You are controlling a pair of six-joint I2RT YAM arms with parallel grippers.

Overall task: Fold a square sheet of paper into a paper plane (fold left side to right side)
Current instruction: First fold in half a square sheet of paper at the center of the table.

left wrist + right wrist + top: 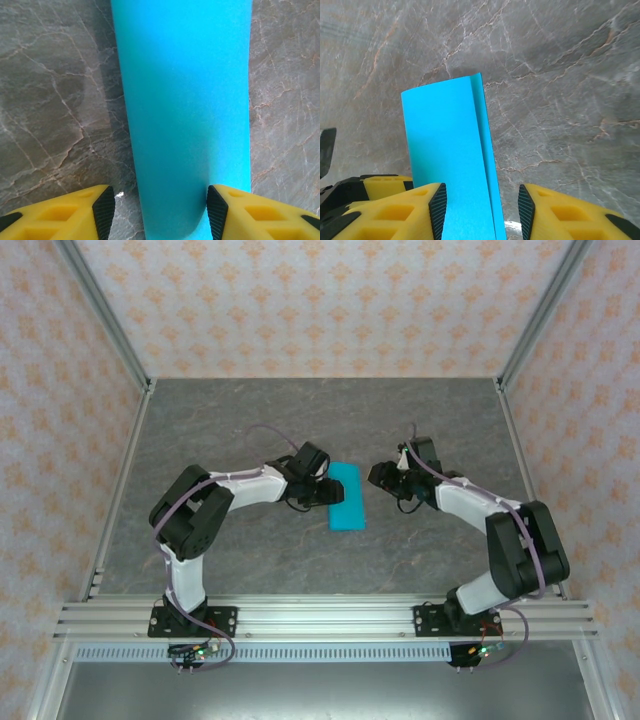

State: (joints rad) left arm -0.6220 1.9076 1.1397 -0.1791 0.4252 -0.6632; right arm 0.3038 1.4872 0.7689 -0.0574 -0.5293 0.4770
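We see the square sheet of paper (347,496) lying folded in half near the middle of the bench (250,420), as a narrow upright rectangle with its long edges running from the near side to the far side. It is thin, matte, bright cyan-blue and unmarked. In the right wrist view (447,150) its two layers do not quite line up, and a thin strip of the lower layer shows along the right long edge. In the left wrist view (185,110) the sheet looks smooth and faintly bowed, with a soft shadow down its left half.

The bench top is a grey stone-look surface with pale and rusty veins. Pale walls (320,300) with a small orange flower print stand around it, set in aluminium posts (105,310). A ribbed aluminium rail (320,618) runs along the near edge and carries both arm bases.

The left gripper (322,490) sits at the sheet's left long edge. Its yellow fingers (65,210) with black pads stand apart, and the sheet runs between them. The right gripper (385,482) hangs off the sheet's right edge, its jaws likewise apart over the bench just beside the paper.
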